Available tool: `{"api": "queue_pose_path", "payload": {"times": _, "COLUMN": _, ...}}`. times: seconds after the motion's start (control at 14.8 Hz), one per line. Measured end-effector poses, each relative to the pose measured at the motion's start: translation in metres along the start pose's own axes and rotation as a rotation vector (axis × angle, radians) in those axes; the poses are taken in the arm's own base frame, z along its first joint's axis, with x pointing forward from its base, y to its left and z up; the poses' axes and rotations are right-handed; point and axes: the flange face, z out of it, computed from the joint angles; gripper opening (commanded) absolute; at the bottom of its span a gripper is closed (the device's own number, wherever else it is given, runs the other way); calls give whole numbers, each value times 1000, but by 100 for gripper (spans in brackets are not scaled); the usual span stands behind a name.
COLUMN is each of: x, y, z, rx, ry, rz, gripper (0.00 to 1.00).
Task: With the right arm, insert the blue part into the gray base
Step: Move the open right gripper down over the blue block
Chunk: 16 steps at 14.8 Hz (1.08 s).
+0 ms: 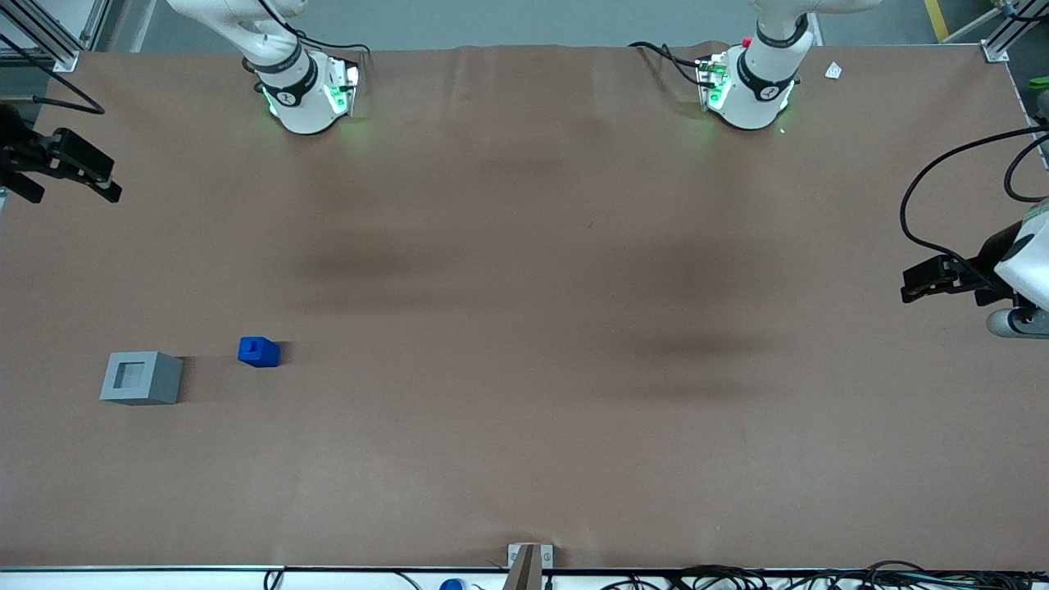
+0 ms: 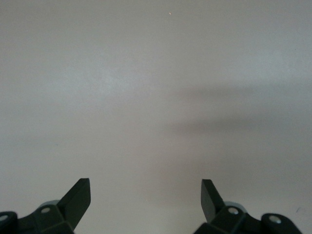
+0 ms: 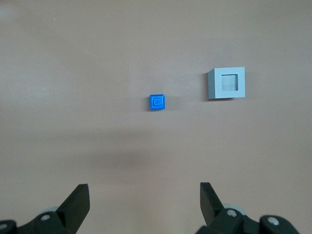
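Wide brown table [image 1: 524, 459], plenty of bare surface around both pieces. The gripper [image 3: 144, 201] hangs high at the working arm's edge of the table, fingers [image 3: 78, 200] spread wide, nothing between them. Blue part [image 1: 259, 351] sits alone, apparently upright, notch on top. Gray base [image 1: 142, 378] stands near it, apart, slightly nearer the front camera, square recess facing up.

1. No text, label, brand or number can be read anywhere.
2. The gripper [image 3: 144, 200], fingers spread, hangs above the table at the working arm's end; it bears no legible marking.
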Motion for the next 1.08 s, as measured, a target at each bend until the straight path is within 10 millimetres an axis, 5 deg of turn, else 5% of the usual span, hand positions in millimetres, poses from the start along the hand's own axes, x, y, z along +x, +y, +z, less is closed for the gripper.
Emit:
{"api": "queue_pose_path", "payload": {"times": 0.54, "x": 6, "y": 0, "z": 9, "rx": 0, "ry": 10, "rz": 0, "gripper": 100}}
{"api": "queue_pose_path", "payload": {"times": 0.68, "x": 13, "y": 0, "z": 32, "rx": 0, "ry": -1, "rz": 1, "gripper": 100}}
{"api": "queue_pose_path", "payload": {"times": 1.08, "x": 29, "y": 1, "z": 142, "rx": 0, "ry": -10, "rz": 1, "gripper": 100}}
